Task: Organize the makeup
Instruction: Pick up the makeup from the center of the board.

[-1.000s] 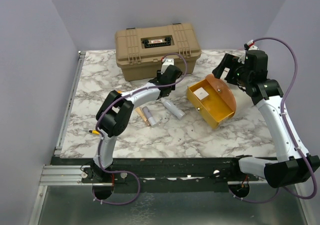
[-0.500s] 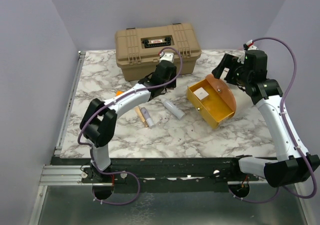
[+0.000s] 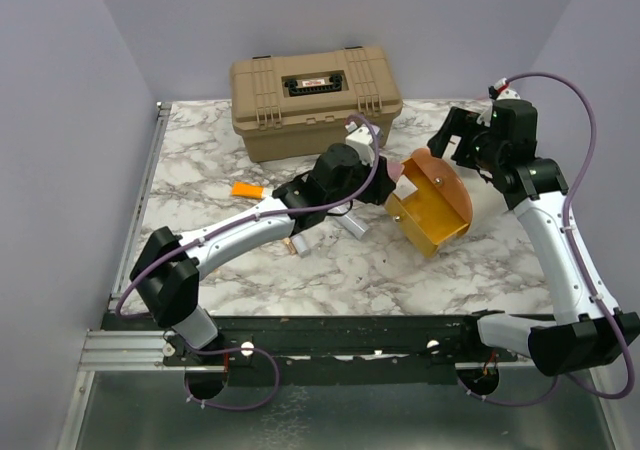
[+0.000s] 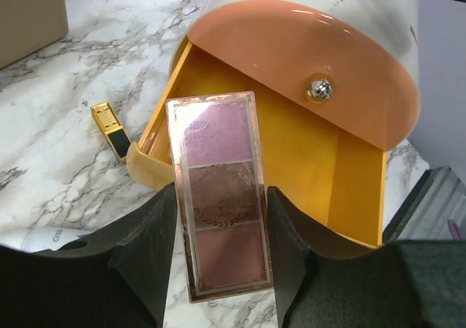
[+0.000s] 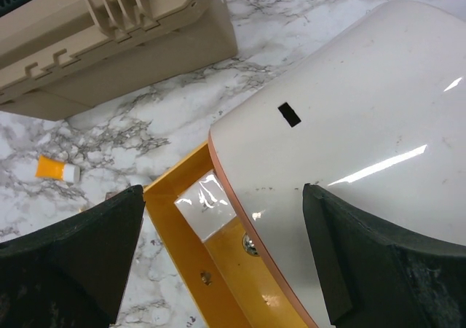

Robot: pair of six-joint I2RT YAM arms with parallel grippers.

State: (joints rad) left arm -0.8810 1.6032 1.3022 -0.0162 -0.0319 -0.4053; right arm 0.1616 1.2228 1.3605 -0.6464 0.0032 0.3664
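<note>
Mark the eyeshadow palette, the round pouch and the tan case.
Rose-gold three-pan eyeshadow palette (image 4: 222, 197): left wrist view, middle pan.
Cream-and-orange round pouch (image 4: 291, 58): left wrist view, orange flap.
Tan hard plastic case (image 3: 262, 95): top external view, lid.

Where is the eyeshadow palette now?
In the left wrist view, the eyeshadow palette is held in the jaws of the left gripper, its far end at the open mouth of the orange pouch, right of a small gold stick.

left arm (image 3: 235, 238), right arm (image 3: 560, 255): white tubular links, black joint housings | purple cables (image 3: 591, 130) alongside | left gripper (image 4: 222, 197), right gripper (image 5: 222, 197): blocky matte-black fingers (image 4: 142, 255)
</note>
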